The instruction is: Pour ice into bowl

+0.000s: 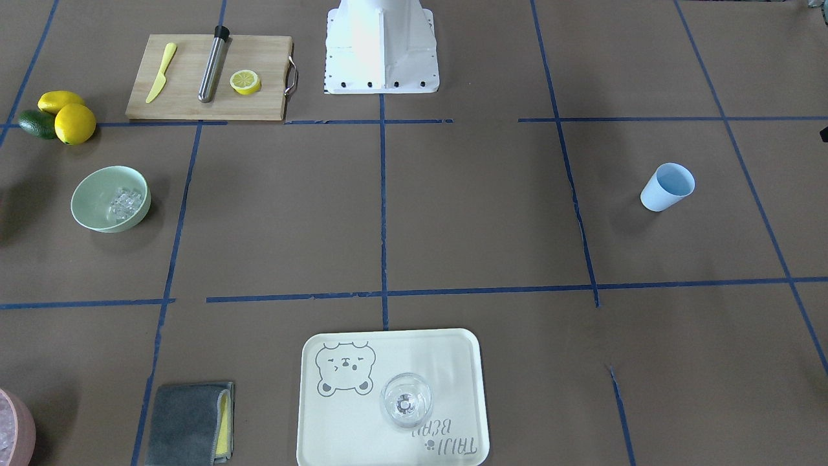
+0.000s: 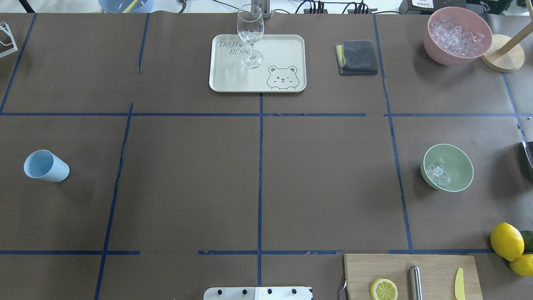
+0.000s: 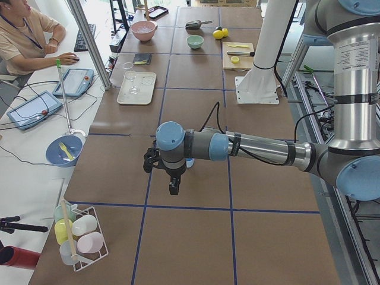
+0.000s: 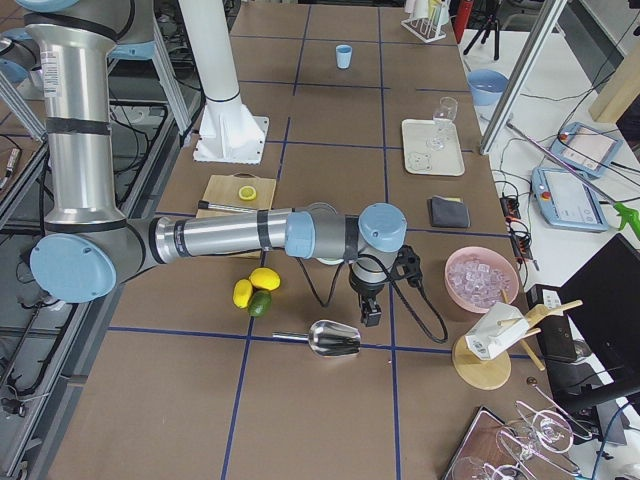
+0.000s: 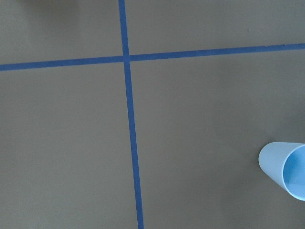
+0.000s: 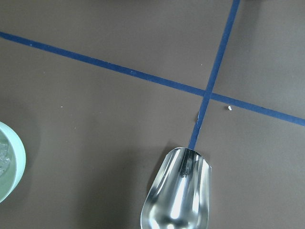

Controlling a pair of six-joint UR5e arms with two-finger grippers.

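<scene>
The pale mint-green bowl (image 1: pixel 87 202) stands upright on the brown table, with a small heap of clear ice (image 1: pixel 125 202) inside. From overhead, the bowl (image 2: pixel 460 166) is at the right and its ice (image 2: pixel 438 174) lies against the left inner wall. A slice of the bowl (image 6: pixel 12 167) shows in the right wrist view. An empty light blue cup (image 2: pixel 46 166) stands far left. My left gripper (image 3: pixel 173 189) hangs beside that cup, my right gripper (image 4: pixel 371 318) above a metal scoop (image 4: pixel 335 338). Both are open.
A pink container (image 2: pixel 456 35) of ice stands at the back right. A tray (image 2: pixel 225 79) carries a wine glass (image 2: pixel 250 35), with a grey cloth (image 2: pixel 357 57) beside it. A cutting board (image 2: pixel 433 266), lemons (image 2: pixel 506 241) and the empty scoop (image 6: pixel 178 195) lie near the bowl.
</scene>
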